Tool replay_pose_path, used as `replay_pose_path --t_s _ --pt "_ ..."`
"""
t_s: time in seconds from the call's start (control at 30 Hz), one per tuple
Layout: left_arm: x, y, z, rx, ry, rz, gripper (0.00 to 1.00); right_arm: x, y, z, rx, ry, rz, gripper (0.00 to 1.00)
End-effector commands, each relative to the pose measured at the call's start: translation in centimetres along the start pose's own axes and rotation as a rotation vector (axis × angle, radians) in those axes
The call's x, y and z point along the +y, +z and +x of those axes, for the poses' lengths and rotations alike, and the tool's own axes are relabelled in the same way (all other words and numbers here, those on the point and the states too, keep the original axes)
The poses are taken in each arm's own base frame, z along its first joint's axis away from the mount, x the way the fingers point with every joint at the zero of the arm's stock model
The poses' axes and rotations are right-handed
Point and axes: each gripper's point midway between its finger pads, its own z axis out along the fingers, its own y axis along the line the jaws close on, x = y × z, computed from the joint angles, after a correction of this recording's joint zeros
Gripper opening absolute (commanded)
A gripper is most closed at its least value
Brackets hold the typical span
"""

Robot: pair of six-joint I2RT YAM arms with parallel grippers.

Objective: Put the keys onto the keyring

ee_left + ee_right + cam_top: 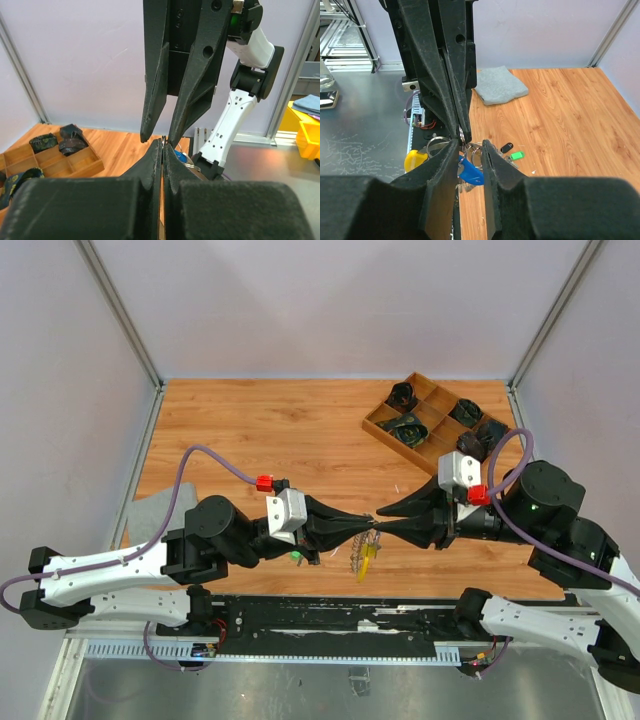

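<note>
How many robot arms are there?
2. The left arm comes in from the left side and the right arm from the right side; they meet in the middle.

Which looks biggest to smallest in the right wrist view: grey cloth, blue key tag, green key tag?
1. grey cloth
2. blue key tag, though it hangs nearer the camera and is partly hidden, so its lead is unsure
3. green key tag

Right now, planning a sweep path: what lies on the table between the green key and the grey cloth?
A small black fob beside the green key, then bare wood; right wrist view.
</note>
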Motion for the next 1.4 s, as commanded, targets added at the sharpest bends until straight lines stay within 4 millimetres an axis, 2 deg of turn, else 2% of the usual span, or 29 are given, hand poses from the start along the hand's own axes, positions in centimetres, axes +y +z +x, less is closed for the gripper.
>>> replay_pose_path --t_s 0.0,0.4,0.47,0.57,0.7,1.03,1.37 --pt "0.1 -0.2 -3.6 -0.097 0.005 -0.001 0.01 0.5 0.0 0.5 0.010 -0.019 -0.031 0.25" --pt "0.1 -0.3 -3.6 -0.101 0.004 0.002 0.01 1.1 0.2 1.0 0.023 -0.011 -0.068 0.17" --pt "0.1 -0.3 -3.7 -0.102 0.003 0.002 0.01 1.1 0.2 1.2 0.027 -0.013 -0.071 0.19" --pt "0.1 -0.4 -3.7 -0.103 0.001 0.001 0.01 1.2 0.2 1.5 0.033 -0.013 -0.073 0.28" --pt "0.0 -0.4 -3.7 -0.103 0.000 0.003 0.00 1.3 0.2 1.6 0.037 -0.016 -0.079 0.28" --pt "0.0 -0.2 -3.5 -0.099 0.003 0.006 0.00 1.1 0.2 1.2 0.025 -0.020 -0.071 0.25" --pt "-0.1 -0.2 -3.4 -0.096 0.005 0.013 0.01 0.8 0.3 1.1 0.024 -0.021 -0.057 0.12"
